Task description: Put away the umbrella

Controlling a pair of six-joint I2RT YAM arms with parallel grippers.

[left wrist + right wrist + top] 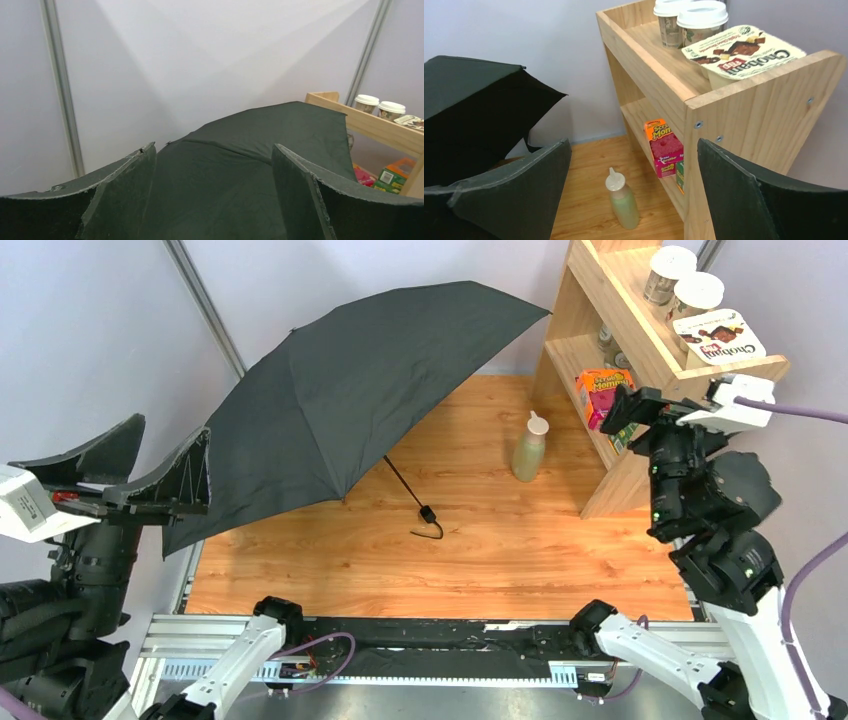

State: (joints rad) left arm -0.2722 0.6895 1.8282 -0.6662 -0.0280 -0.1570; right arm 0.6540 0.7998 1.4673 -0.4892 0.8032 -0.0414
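Both my left end effector (150, 465) and right end effector (640, 410) hang released while the umbrella (350, 390) sits open on the desk (500, 550), so grabbing canopy fabric risks tearing it.

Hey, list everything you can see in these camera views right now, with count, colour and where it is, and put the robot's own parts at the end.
umbrella: one, black, open, lying tilted on the left and back of the table, handle toward the centre.
squeeze bottle: one, pale green with a cream cap, upright on the table beside the shelf.
wooden shelf: one, light wood, back right of the table.
paper cups: two, white lids, top shelf.
Chobani tub: one, white lid, top shelf, nearer than the cups.
Scrub Mommy box: one, orange and pink, lower shelf.
table: one, wood grain.
left claw: one, black, open, raised at the umbrella's left edge.
right claw: one, black, open, raised near the shelf.
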